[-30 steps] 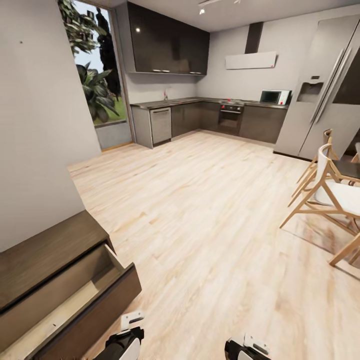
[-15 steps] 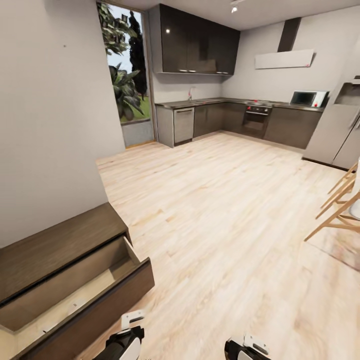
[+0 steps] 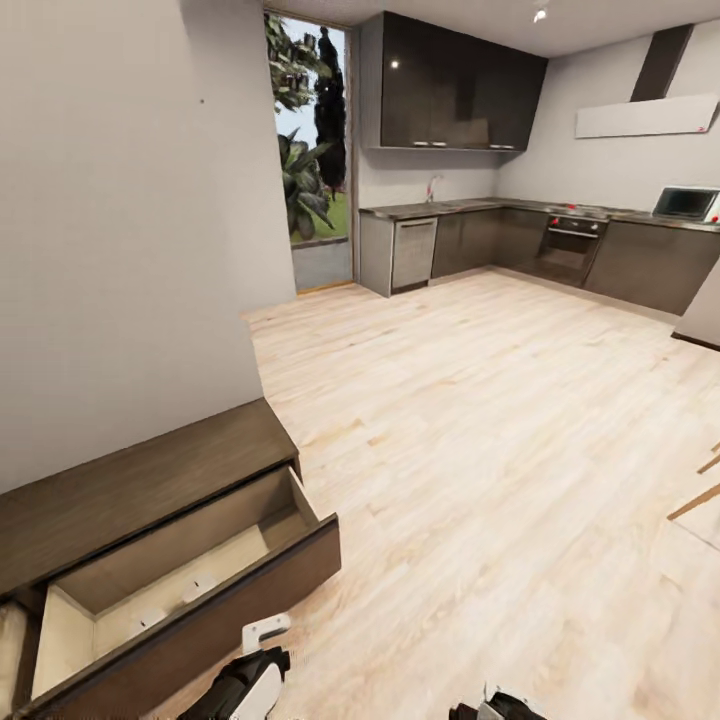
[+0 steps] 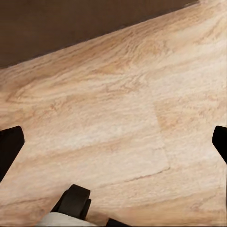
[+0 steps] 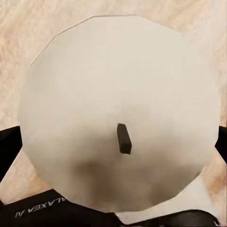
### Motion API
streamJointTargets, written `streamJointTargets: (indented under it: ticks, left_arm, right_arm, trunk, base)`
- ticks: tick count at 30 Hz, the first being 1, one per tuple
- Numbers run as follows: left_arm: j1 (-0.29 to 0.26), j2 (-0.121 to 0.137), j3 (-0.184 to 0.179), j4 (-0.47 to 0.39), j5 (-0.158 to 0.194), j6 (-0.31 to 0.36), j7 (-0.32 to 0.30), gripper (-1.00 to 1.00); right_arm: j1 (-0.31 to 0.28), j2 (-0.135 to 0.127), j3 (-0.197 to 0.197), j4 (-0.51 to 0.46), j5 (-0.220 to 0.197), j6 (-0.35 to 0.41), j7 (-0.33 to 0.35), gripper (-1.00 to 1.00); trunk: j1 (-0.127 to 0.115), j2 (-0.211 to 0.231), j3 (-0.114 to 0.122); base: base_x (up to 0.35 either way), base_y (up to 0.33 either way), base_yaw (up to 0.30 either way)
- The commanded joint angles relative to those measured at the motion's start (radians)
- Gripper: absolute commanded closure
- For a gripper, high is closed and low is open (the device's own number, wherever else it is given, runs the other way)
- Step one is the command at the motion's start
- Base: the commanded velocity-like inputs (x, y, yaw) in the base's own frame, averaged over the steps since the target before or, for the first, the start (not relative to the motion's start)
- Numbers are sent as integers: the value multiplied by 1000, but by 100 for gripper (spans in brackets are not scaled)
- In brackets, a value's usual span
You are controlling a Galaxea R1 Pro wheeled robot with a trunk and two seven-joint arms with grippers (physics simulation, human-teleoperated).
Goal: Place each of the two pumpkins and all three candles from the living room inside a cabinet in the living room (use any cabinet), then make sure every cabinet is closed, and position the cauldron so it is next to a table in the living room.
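Head view
- Cabinet [image 3: 140,490]: low dark unit against the left wall, its drawer [image 3: 190,590] pulled open, pale inside showing.
- Candles [image 3: 198,586]: two pale stubs, likely candles, lie on the drawer floor, near each other.
- Arms: left arm [image 3: 240,685] and right arm [image 3: 495,708] sit low at the frame's bottom edge, above the wood floor [image 3: 480,450]; the fingers cannot be judged from here.
- Background: kitchen units [image 3: 500,240] along the far wall, well apart from the cabinet.

Left wrist view
- Left gripper [image 4: 113,146]: dark fingers [image 4: 9,146] at the two frame edges, spread wide with nothing between them but floor.
- Cabinet front [image 4: 71,23]: dark band beyond the floor planks.

Right wrist view
- Right gripper [image 5: 113,142]: fingers [image 5: 7,146] press on both sides of a candle [image 5: 118,109], seen from above with its dark wick at the middle.

Step in hand
- Judgement: carrying the third candle to the open drawer; pumpkins and cauldron not yet dealt with here.

Next move
- Needs: the base brought nearer the drawer, the right arm lifted over the drawer front, the candle set down beside the two stubs, fingers parted only once it is inside.
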State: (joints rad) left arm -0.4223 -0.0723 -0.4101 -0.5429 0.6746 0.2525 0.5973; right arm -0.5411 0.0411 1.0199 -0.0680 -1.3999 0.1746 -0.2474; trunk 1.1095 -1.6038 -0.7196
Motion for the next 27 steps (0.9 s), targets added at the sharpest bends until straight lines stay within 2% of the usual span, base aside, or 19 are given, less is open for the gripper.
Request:
streamJointTargets:
  ticks: [1, 3, 4, 5, 7, 8, 9, 10, 12, 18, 21, 23, 25, 27]
  left_arm:
    - [-2, 3, 3, -13, 12, 40, 8, -100]
    - [-4, 12, 21, -80, 18, 170, 9, -100]
    - [-5, 20, 33, -140, 17, 263, 13, -100]
    - [-5, 37, 64, -245, 18, 406, 34, -100]
    - [-4, 67, 138, -388, 20, 567, 83, -100]
    - [-3, 84, 209, -478, 21, 649, 114, -100]
    - [-2, 91, 250, -525, 21, 681, 127, -100]
    - [-1, 96, 284, -560, 21, 703, 135, -100]
    - [-1, 101, 320, -601, 20, 726, 144, -100]
    - [-1, 103, 347, -638, 19, 743, 151, -100]
    - [-1, 105, 356, -650, 23, 744, 151, -100]
    - [-1, 103, 356, -672, 26, 744, 151, -100]
    - [-1, 103, 355, -692, 25, 743, 151, -100]
    - [0, 104, 355, -722, 25, 743, 151, -100]
  right_arm:
    - [-7, -1, 11, -3, 0, 54, -7, 100]
    - [-42, -1, 11, -4, 3, 168, -12, 100]
    - [-63, -2, 11, -4, 7, 222, -18, 100]
    - [-95, -4, 11, -4, 13, 285, -34, 100]
    - [-132, -7, 11, -4, 17, 333, -59, 100]
    - [-155, -9, 11, -5, 18, 351, -70, 100]
    - [-171, -9, 11, -5, 19, 358, -75, 100]
    - [-188, -10, 11, -6, 20, 366, -80, 100]
    - [-219, -10, 11, -8, 20, 387, -88, 100]
    - [-272, -9, 11, -39, 19, 406, -94, 100]
    - [-285, -13, 10, -138, 19, 400, -95, 100]
    - [-289, -24, 11, -279, 20, 393, -108, 100]
    - [-290, -28, 9, -372, 20, 389, -163, 100]
    - [-290, -29, 6, -425, 21, 386, -237, 100]
  trunk:
    - [-4, 7, 2]
    - [-12, 21, 9]
    - [-16, 28, 12]
    - [-19, 35, 14]
    - [-27, 49, 20]
    - [-31, 56, 23]
    - [-35, 63, 26]
    - [-39, 70, 28]
    - [-46, 84, 34]
    - [-69, 126, 50]
    - [-81, 147, 57]
    - [-88, 161, 63]
    - [-96, 175, 68]
    - [-104, 189, 73]
  base:
    - [0, 0, 291]
    - [0, 0, 291]
    - [0, 0, 291]
    - [0, 0, 291]
    - [0, 0, 291]
    - [0, 0, 291]
    - [0, 0, 291]
    - [0, 0, 291]
    - [0, 0, 291]
    - [0, 0, 289]
    - [0, 0, 286]
    - [0, 0, 279]
    - [0, 0, 276]
    - [0, 0, 275]
